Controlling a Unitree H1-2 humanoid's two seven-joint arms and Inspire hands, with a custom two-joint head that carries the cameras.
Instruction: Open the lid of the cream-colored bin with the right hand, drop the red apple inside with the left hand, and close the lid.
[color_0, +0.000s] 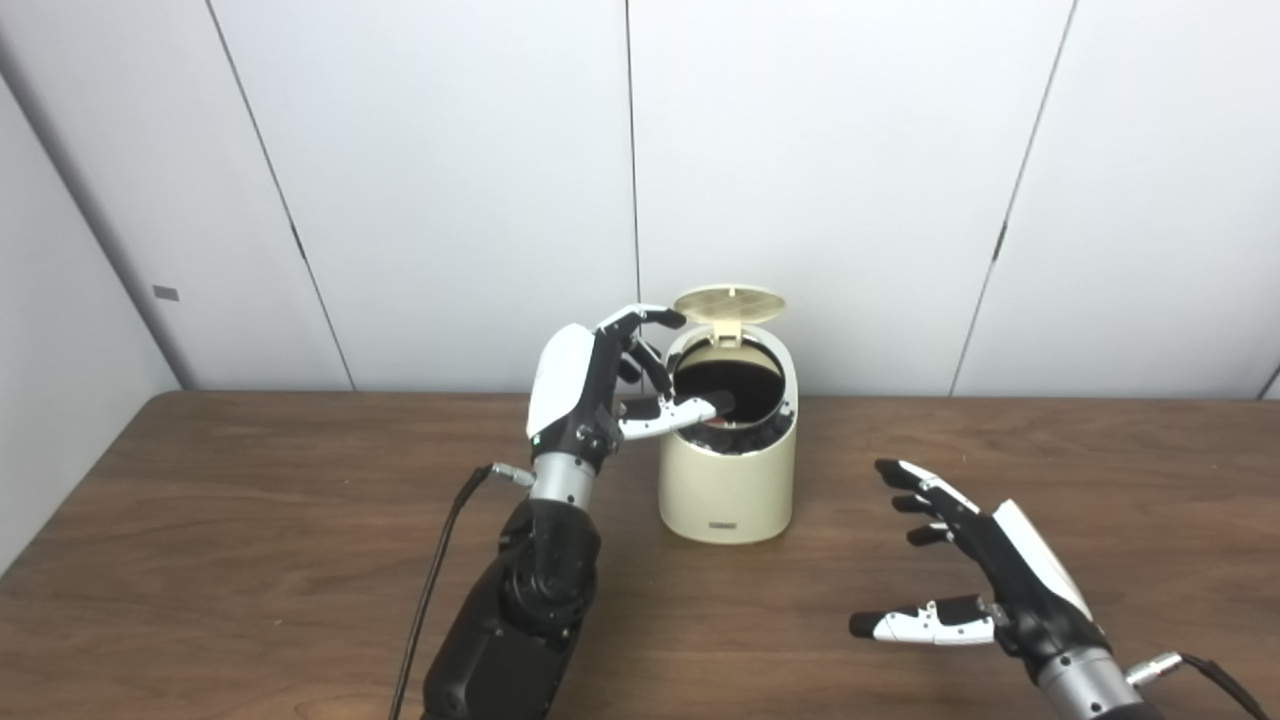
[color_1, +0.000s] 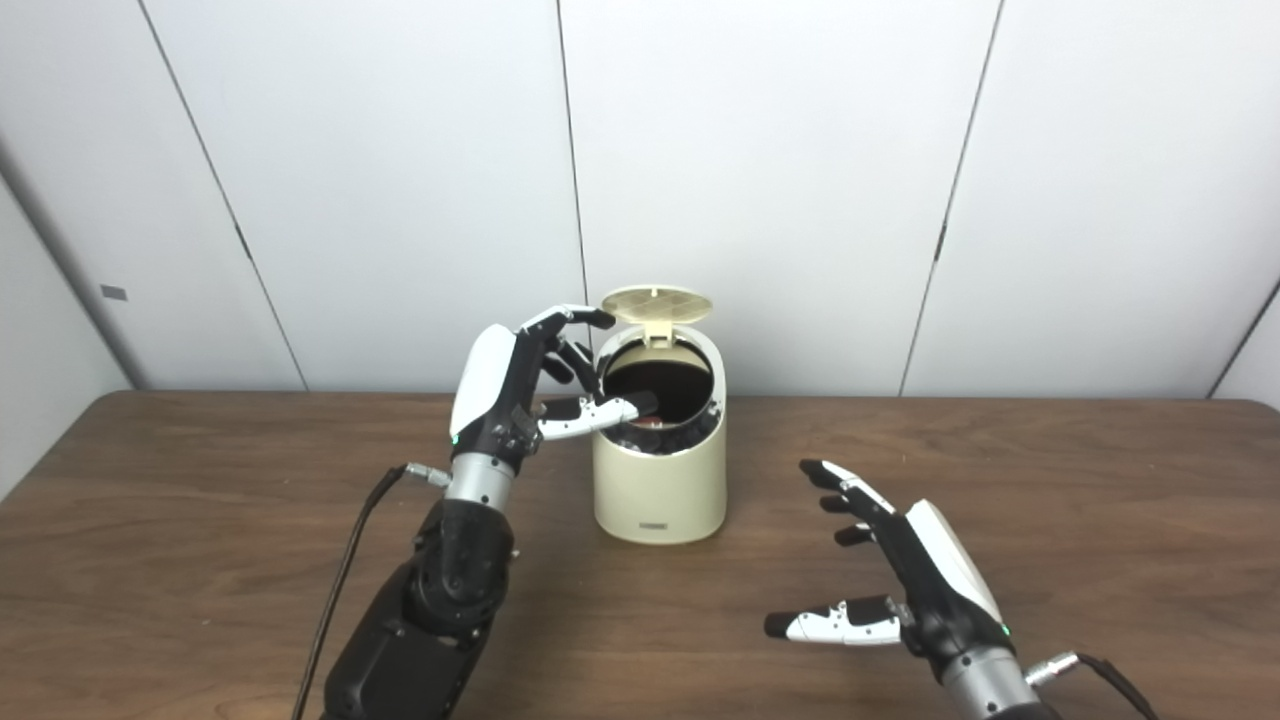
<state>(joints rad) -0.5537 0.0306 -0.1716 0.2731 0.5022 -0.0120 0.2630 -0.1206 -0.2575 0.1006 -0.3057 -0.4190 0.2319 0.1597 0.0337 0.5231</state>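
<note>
Nearest to me, down at about five o'clock, my right hand hovers above the table, palm turned inward, fingers spread wide and the thumb stuck out toward the left; it grips nothing and touches nothing, well apart from the bin. Its cable trails off by the wrist at the bottom right corner. Over at about seven o'clock my left forearm rises from the bottom edge, dark and bulky, with a black cord running down beside it to the table edge. Follow that arm up toward the centre and there is my left hand, raised just beside the left rim of the bin, fingers apart and curled loosely, holding nothing; the thumb reaches across the rim over the dark opening, and the upper fingers arch near the lid at about eleven o'clock of the opening. The bin stands upright in the middle of the table, cream-coloured, with a small label low on its front. Its lid is flipped up and back at twelve o'clock, underside facing forward. Inside the dark opening, low toward the near side, a bit of red shows: the apple, already down in the bin, mostly hidden by the rim. Beyond it all, pale wall panels close the scene.
</note>
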